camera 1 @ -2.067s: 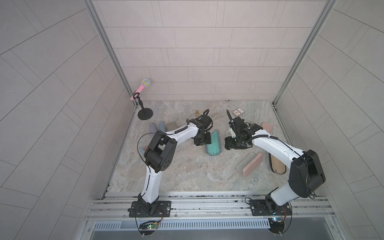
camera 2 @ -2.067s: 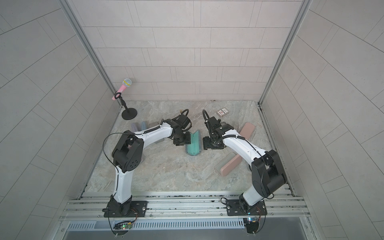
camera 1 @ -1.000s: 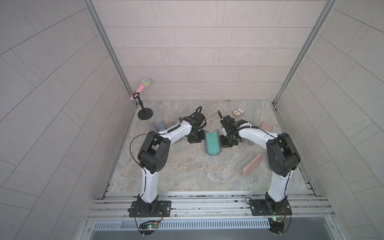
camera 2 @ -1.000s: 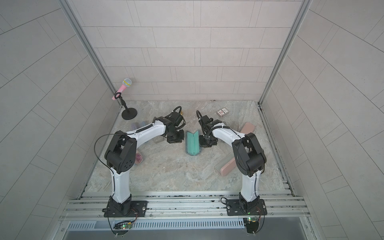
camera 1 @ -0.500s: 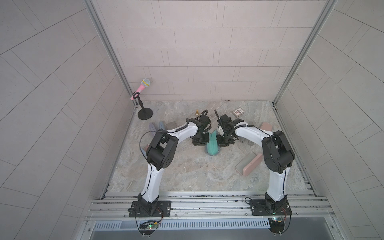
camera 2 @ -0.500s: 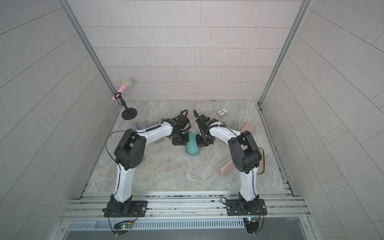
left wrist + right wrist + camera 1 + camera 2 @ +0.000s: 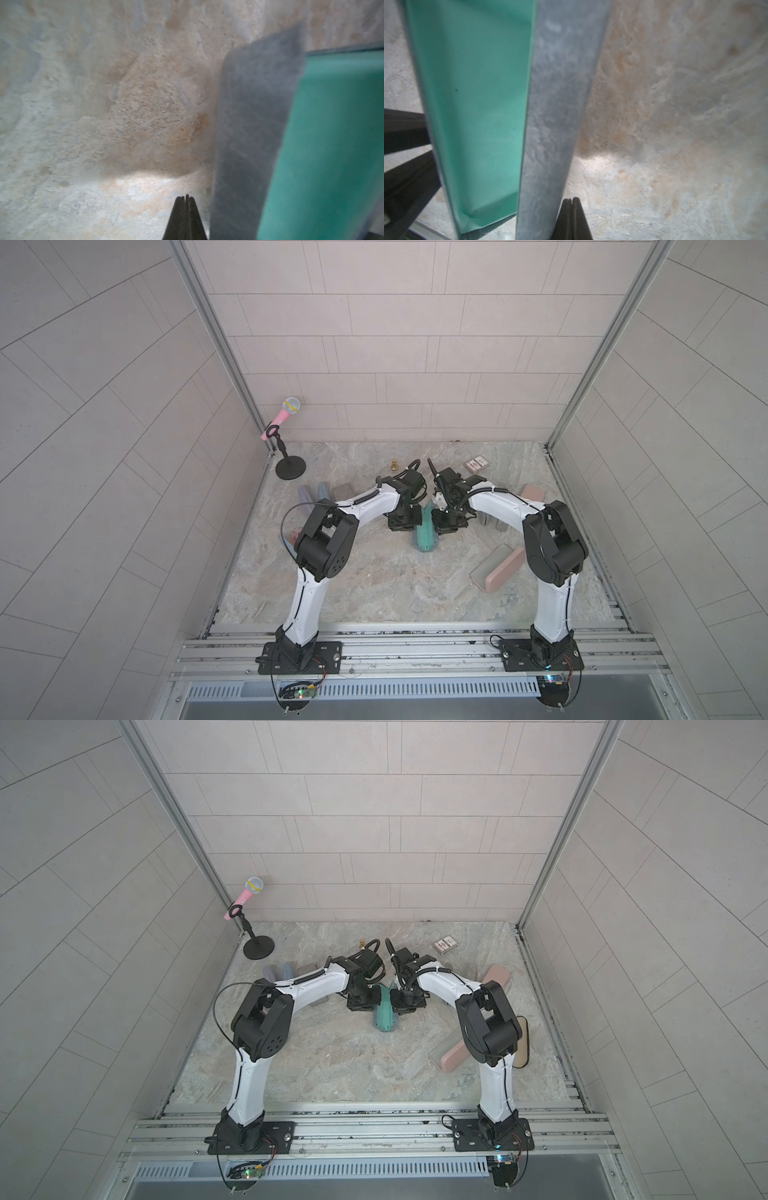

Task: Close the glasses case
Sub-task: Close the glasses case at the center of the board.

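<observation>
Fingers of the left gripper [image 7: 185,200] are together and hold nothing, the tips just beside one grey felt face of the teal-and-grey hinged glasses case [image 7: 332,145]. The right gripper [image 7: 572,201] is the same, tips pressed shut beside the opposite face.

Change: two seconds ago only the right gripper stood off the case. Now both flank it closely in both top views [image 7: 424,531].

The case sits mid-table on the marbled tabletop [image 7: 374,580], its halves in a narrow V. Judgement: a two-sided squeeze is under way and the lid is not yet seated.

glasses case [image 7: 332,145] blurred and cropped in both wrist views
</observation>
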